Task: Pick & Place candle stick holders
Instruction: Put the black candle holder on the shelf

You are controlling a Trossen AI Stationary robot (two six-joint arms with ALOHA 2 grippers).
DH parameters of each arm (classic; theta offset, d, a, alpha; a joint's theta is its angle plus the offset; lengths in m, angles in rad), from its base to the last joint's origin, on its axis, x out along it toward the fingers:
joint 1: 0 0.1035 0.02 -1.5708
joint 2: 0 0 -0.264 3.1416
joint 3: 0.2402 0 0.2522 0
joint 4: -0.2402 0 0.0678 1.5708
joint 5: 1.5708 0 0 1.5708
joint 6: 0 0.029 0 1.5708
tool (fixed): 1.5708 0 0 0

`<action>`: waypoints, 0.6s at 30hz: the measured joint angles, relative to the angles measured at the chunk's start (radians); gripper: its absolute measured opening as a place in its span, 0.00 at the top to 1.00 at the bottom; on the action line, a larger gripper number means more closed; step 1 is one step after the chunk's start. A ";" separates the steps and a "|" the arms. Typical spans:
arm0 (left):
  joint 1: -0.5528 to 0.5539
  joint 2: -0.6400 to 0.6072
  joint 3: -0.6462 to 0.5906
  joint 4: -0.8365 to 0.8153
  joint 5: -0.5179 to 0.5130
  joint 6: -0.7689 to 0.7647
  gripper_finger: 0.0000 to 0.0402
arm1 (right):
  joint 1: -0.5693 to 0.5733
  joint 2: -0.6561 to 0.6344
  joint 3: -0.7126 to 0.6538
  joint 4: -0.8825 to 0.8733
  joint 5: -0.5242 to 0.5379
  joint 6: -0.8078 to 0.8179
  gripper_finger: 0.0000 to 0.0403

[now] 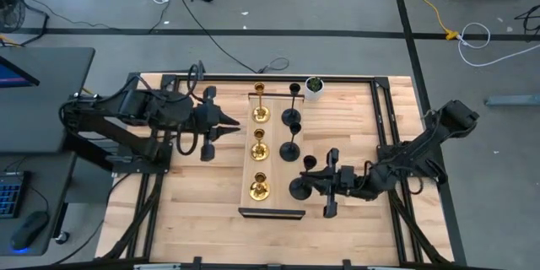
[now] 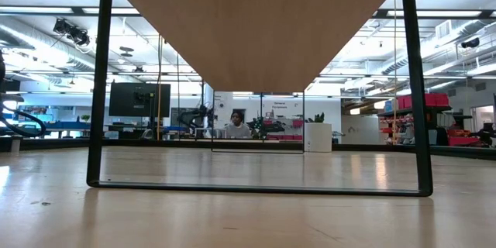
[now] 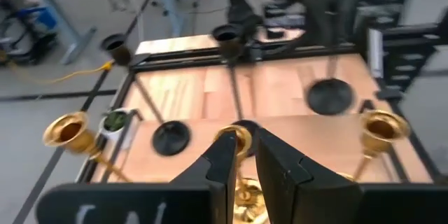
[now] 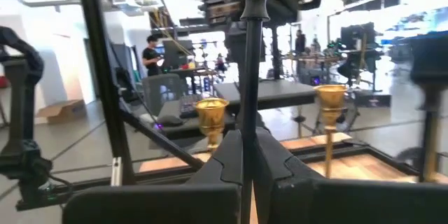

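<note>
Three shiny brass candle stick holders (image 1: 259, 146) with round bases, thin stems and small cups were seen standing in a row on a pale wooden board (image 1: 272, 153) raised above the wooden table (image 1: 202, 194) on black metal legs; two matte black candle stick holders (image 1: 290, 133) stood on the board's right side, near a small white round pot (image 1: 314, 87) at the board's far end. A third black holder (image 1: 300, 187) stood near the board's front end, and the right pincer (image 1: 310, 177) was clenched around its thin stem (image 4: 248, 77), as the right wrist view showed. The left pincer (image 1: 234, 122) was held just left of the board, its fingers (image 3: 222, 164) nearly closed on nothing. The holders were judged rigid, light, top-heavy and slippery, so the stem low down seemed the best hold.
</note>
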State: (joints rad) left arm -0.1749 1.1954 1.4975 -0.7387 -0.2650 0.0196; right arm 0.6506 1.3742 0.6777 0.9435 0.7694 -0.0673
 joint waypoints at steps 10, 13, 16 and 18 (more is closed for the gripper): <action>0.003 -0.090 -0.221 0.118 -0.096 -0.034 0.86 | -0.025 0.148 0.000 0.136 -0.072 -0.017 1.00; 0.004 -0.160 -0.343 0.199 -0.138 -0.060 0.86 | -0.025 0.158 0.002 0.132 -0.089 -0.011 1.00; 0.004 -0.241 -0.462 0.286 -0.154 -0.073 0.86 | -0.025 0.159 0.001 0.125 -0.089 -0.020 1.00; 0.003 -0.292 -0.540 0.360 -0.159 -0.088 0.86 | -0.026 0.163 0.001 0.113 -0.094 -0.021 1.00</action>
State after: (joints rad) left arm -0.1715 0.9032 0.9573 -0.3786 -0.4243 -0.0680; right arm 0.6250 1.5372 0.6792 1.0569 0.6750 -0.0883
